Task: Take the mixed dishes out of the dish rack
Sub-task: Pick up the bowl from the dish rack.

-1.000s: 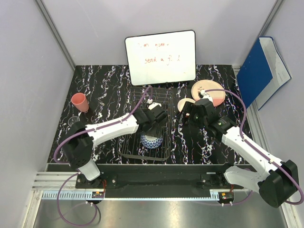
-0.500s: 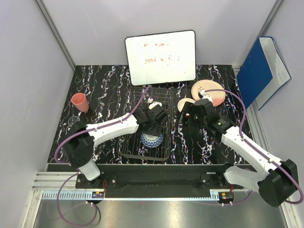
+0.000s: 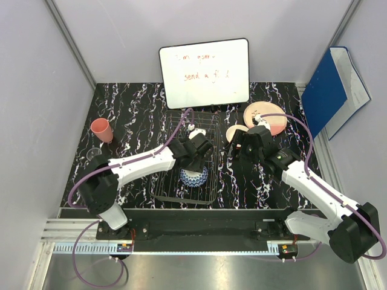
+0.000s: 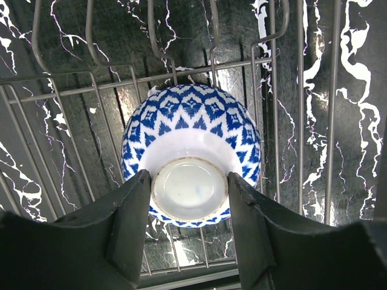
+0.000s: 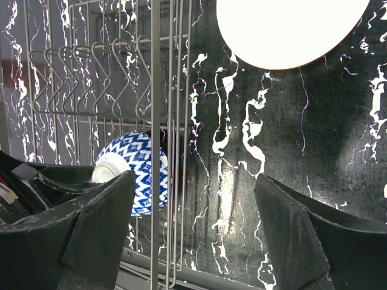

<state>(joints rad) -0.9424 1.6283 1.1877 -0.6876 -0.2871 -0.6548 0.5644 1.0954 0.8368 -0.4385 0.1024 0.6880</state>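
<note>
Left gripper (image 4: 189,184) sits narrower than a second ago, pinching blue-and-white bowl (image 4: 192,115) foot, centre frame; right gripper (image 5: 195,178) wide, empty.

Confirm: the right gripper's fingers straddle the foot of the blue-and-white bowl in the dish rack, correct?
Wrong arm. It is the left gripper whose fingers straddle the foot of the blue-and-white patterned bowl in the dish rack; the left wrist view shows it. The right gripper stands open, with nothing between its fingers, at the rack's edge.
</note>
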